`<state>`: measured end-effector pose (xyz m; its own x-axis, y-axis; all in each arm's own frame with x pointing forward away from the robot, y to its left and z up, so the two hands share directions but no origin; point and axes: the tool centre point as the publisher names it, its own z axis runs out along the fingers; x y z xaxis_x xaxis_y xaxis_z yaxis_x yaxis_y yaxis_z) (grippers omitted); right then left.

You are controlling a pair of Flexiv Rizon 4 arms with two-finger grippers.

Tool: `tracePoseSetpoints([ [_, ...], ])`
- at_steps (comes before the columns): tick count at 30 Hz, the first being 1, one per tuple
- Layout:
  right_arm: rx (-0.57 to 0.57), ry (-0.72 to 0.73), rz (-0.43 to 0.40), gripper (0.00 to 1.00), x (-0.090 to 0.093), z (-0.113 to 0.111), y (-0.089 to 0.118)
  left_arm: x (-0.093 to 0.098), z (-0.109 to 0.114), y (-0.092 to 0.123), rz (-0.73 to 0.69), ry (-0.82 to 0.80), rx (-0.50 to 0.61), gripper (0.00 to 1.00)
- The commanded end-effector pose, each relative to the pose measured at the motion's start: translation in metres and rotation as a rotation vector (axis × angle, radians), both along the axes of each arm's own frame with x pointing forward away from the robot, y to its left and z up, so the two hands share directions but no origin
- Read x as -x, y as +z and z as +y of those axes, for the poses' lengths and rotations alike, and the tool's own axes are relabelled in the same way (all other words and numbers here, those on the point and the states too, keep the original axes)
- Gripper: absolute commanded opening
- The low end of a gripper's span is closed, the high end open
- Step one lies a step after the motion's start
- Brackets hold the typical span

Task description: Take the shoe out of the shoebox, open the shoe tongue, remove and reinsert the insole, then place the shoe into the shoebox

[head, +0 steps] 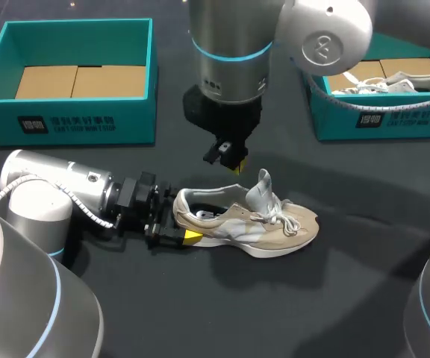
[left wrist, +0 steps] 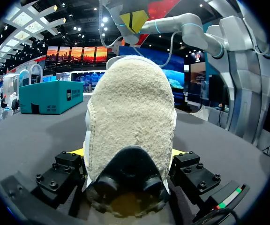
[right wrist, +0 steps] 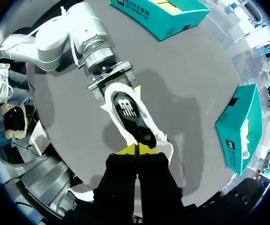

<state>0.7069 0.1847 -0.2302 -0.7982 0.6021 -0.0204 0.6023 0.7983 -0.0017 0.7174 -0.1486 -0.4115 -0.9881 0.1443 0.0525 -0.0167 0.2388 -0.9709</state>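
Gripping the shoe (head: 252, 220) by its heel is the left claw (head: 179, 224); the right claw (right wrist: 136, 149), above, seems pinched closed, empty.

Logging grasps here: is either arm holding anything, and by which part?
The left tool grips the shoe by its heel, a finger on each side. The right tool, shut, holds nothing.

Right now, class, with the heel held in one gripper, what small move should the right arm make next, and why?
Probably part the right gripper and lower it toward the insole. The left gripper clamps the shoe at its heel, the tongue stands up, the insole lies inside, and the right gripper hangs shut above the opening.
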Motion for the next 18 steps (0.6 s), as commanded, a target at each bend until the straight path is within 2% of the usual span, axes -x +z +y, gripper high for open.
tracePoseSetpoints([
  [1,-0.051,0.0,0.0,0.0,0.001,-0.01,-0.002,-0.001,0.0,-0.002,0.0,-0.001,0.001,0.0],
  [5,-0.051,0.0,0.0,0.0,0.001,-0.01,-0.002,-0.001,0.0,-0.002,0.0,-0.001,0.001,0.0],
  [12,-0.029,0.152,-0.045,0.0,0.019,0.009,-0.011,-0.001,0.0,-0.002,0.0,-0.001,0.001,0.0],
  [18,-0.01,0.294,0.008,0.0,0.022,0.016,-0.03,-0.001,0.0,-0.002,0.0,-0.001,0.001,0.0],
])
